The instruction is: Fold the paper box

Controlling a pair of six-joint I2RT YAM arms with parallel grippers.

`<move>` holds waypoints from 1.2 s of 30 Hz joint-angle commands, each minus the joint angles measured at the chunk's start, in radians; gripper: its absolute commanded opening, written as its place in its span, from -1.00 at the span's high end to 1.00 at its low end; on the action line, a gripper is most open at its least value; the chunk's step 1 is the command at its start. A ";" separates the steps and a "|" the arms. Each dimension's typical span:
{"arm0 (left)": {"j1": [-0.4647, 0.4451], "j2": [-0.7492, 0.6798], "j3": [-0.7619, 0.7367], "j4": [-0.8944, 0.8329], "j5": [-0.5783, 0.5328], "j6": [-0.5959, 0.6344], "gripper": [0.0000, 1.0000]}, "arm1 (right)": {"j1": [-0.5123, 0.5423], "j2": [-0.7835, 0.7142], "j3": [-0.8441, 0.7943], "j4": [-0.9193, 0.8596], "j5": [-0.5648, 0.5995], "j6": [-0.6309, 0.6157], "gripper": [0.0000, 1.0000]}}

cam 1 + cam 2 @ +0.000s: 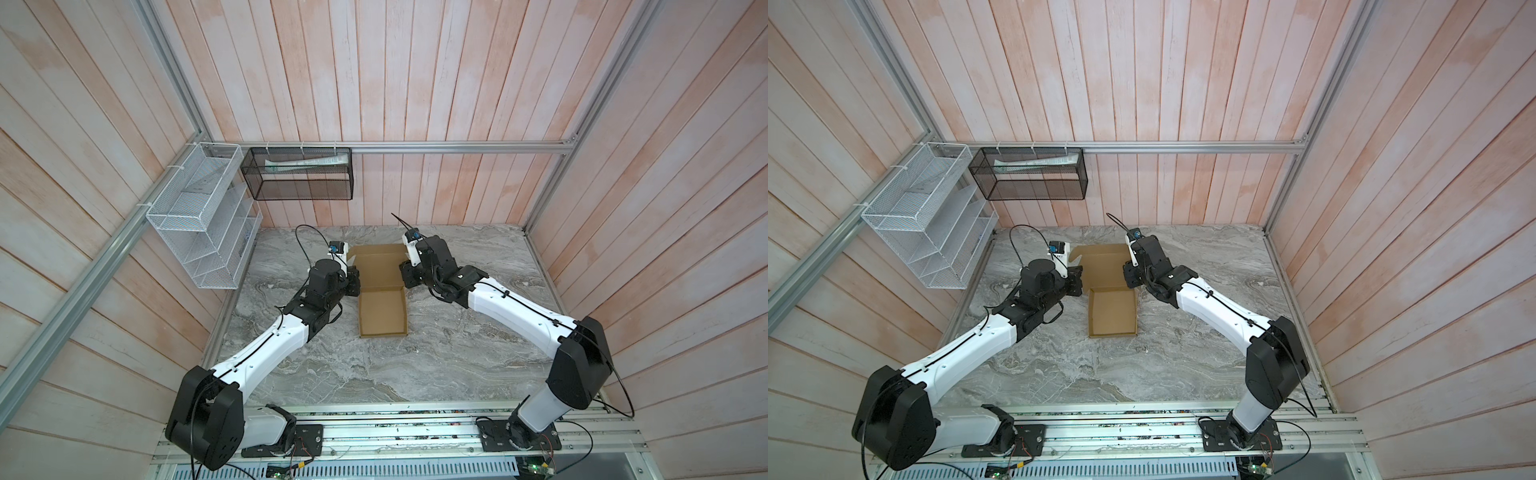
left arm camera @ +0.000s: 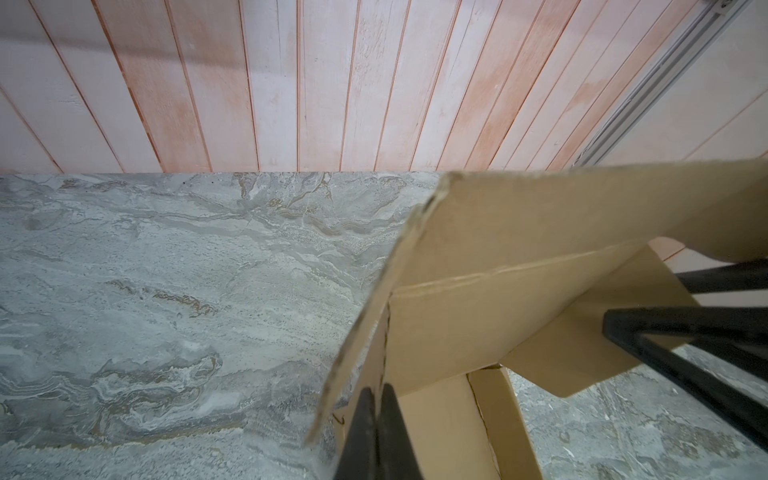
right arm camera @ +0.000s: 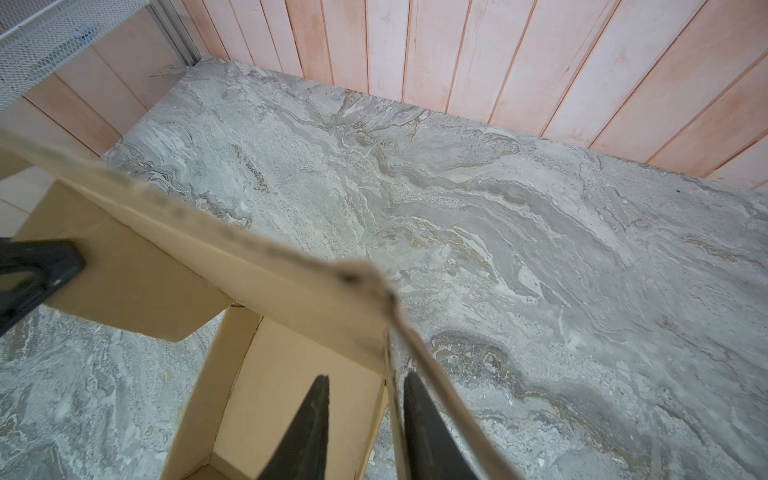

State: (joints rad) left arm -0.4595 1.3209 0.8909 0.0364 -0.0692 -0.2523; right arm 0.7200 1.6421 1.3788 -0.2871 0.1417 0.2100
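The paper box (image 1: 381, 311) is plain brown cardboard on the marble table in both top views. Its near half is a shallow tray and its far half (image 1: 1106, 266) is a lid panel tilted up. My left gripper (image 1: 354, 282) is at the lid's left edge. In the left wrist view the left gripper (image 2: 377, 392) is shut on a thin side flap of the paper box (image 2: 519, 232). My right gripper (image 1: 406, 276) is at the lid's right edge. In the right wrist view the right gripper (image 3: 368, 384) is open, and the side flap of the paper box (image 3: 282, 415) stands between its fingers, close to one of them.
A white wire rack (image 1: 199, 216) hangs on the left wall and a black mesh basket (image 1: 297, 174) on the back rail. The grey marble table (image 1: 457, 353) is walled by wooden panels on three sides. Both arms reach in from the front rail.
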 commanded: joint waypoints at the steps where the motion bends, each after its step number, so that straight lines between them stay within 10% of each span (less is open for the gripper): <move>1: -0.005 -0.025 -0.011 0.025 -0.030 -0.004 1.00 | 0.010 0.028 0.044 -0.093 0.052 0.020 0.41; 36: -0.005 -0.062 -0.125 0.099 -0.029 -0.028 1.00 | 0.099 0.079 0.074 -0.073 0.066 0.189 0.90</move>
State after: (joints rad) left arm -0.4591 1.2846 0.7982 0.0864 -0.1135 -0.2684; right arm 0.7856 1.7042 1.4574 -0.4194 0.2066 0.3576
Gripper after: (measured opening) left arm 0.045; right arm 0.061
